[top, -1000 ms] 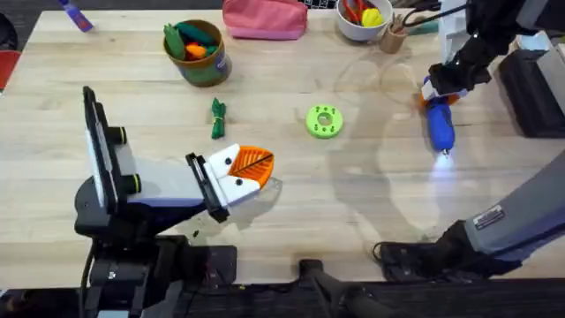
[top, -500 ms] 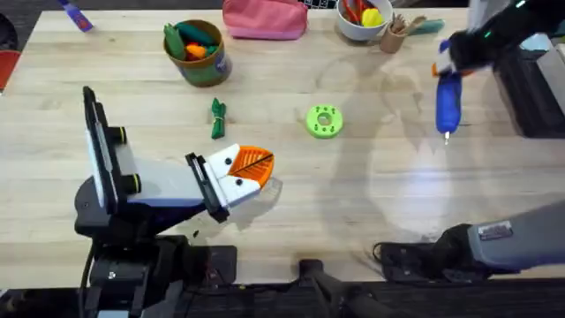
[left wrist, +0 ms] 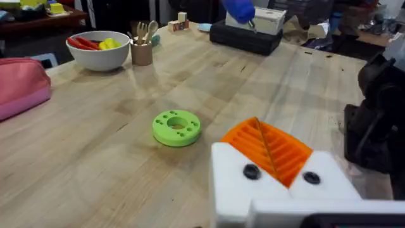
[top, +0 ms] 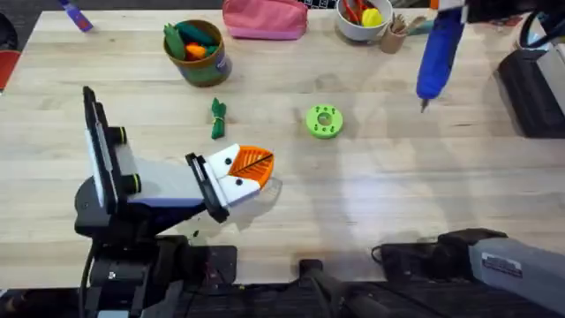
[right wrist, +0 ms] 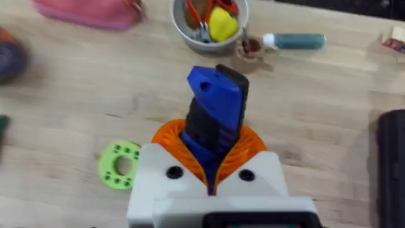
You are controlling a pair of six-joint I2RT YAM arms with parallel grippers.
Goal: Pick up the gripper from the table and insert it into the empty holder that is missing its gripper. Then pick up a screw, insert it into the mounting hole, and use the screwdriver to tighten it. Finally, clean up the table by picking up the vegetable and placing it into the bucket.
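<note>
The right gripper (right wrist: 212, 166), white with orange ribbed pads, is clamped on the stubby bright-blue-handled screwdriver (top: 438, 49), which hangs in the air over the far right part of the pale wooden table (top: 371, 177), its short silver tip pointing down and toward the arms' bases. In the right wrist view the blue handle (right wrist: 214, 117) stands up between the two orange pads. The left gripper (top: 252, 172) lies low over the near left part of the table, its white mounts carrying an orange ribbed finger (left wrist: 269, 149); whether its jaws are apart or together cannot be told. The small dark green leafy toy vegetable (top: 218, 118) lies on the table just beyond the left gripper, close to the small round tin bucket with green sides (top: 196, 51), which stands near the far edge and holds orange and green toy pieces. A bright green round disc with holes (top: 324, 121) lies near the middle of the table. At the far edge sit a pink pouch (top: 265, 18) and a white bowl (top: 362, 19) of red and yellow items, with a small wooden cup (left wrist: 142, 52) just beside it.
</note>
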